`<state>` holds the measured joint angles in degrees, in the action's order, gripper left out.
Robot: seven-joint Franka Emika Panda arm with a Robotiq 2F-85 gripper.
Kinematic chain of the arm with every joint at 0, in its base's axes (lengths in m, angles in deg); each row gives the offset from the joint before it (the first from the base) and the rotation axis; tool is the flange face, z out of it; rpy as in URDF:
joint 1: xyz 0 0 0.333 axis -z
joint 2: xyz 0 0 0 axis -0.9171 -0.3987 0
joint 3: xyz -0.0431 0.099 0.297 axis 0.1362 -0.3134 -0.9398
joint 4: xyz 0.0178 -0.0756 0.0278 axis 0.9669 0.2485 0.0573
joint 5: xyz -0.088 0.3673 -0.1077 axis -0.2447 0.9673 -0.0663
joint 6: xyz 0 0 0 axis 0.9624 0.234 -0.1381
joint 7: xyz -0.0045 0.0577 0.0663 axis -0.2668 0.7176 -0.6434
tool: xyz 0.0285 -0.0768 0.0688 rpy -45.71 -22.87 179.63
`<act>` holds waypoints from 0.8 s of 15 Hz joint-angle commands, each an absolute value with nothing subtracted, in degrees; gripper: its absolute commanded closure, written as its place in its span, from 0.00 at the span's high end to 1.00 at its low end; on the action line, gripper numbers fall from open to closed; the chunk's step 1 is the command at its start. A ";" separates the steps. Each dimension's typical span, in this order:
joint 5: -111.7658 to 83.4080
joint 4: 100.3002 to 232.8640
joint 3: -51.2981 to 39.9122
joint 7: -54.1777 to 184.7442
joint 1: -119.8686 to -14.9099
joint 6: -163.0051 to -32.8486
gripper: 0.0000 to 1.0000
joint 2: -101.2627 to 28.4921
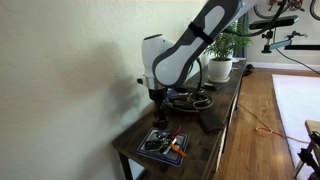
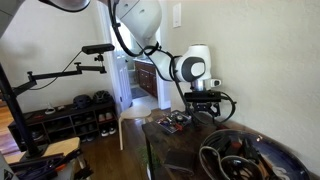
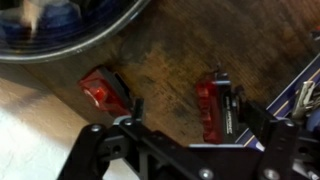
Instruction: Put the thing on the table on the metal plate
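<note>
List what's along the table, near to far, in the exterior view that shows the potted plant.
square tray with orange-handled items → gripper, over small red things on the table → metal plate → potted plant

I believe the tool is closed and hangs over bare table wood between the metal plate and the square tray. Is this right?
Not quite: the wrist view shows the tool open, nothing in its grip. It hangs over small red things on the table, not bare wood, between the metal plate and the square tray.
</note>
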<state>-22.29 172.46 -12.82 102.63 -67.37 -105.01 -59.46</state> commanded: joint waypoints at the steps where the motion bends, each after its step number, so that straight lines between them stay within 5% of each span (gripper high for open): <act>1: -23.43 170.39 -13.99 103.60 -66.32 -103.09 0.75 -60.66; 9: -23.40 171.02 -14.06 103.45 -66.28 -102.51 0.26 -60.30; 12: -23.35 171.75 -14.02 103.13 -66.29 -102.76 0.17 -59.55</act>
<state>-22.29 170.82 -13.14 102.86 -67.32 -103.91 -60.90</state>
